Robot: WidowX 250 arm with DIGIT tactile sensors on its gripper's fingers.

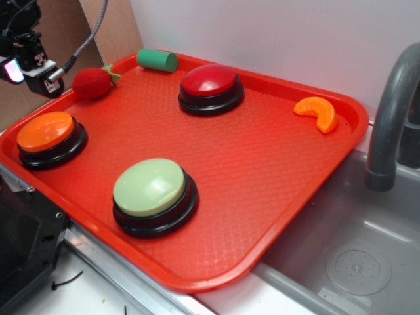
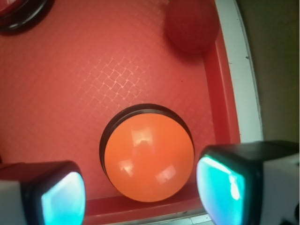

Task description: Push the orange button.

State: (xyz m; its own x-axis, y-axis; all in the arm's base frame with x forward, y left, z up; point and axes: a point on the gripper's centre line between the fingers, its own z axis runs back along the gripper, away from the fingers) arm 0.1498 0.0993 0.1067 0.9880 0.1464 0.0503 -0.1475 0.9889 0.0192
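The orange button (image 1: 46, 131), a glossy orange dome on a black base, sits at the left end of the red tray (image 1: 262, 170). My gripper (image 1: 31, 73) hangs in the air above and behind it, at the top left of the exterior view, clear of the dome. In the wrist view the orange button (image 2: 149, 159) lies straight below, showing in the gap of my gripper (image 2: 145, 194). The two teal-padded fingers (image 2: 225, 187) stand wide apart, so the gripper is open and holds nothing.
On the tray also stand a red-domed button (image 1: 210, 82) at the back and a pale green button (image 1: 151, 187) at the front. A red plush fruit (image 1: 92, 83), a green cylinder (image 1: 157, 60) and an orange slice (image 1: 317, 113) lie near the rim. A grey faucet (image 1: 390, 118) and sink (image 1: 354, 249) are at the right.
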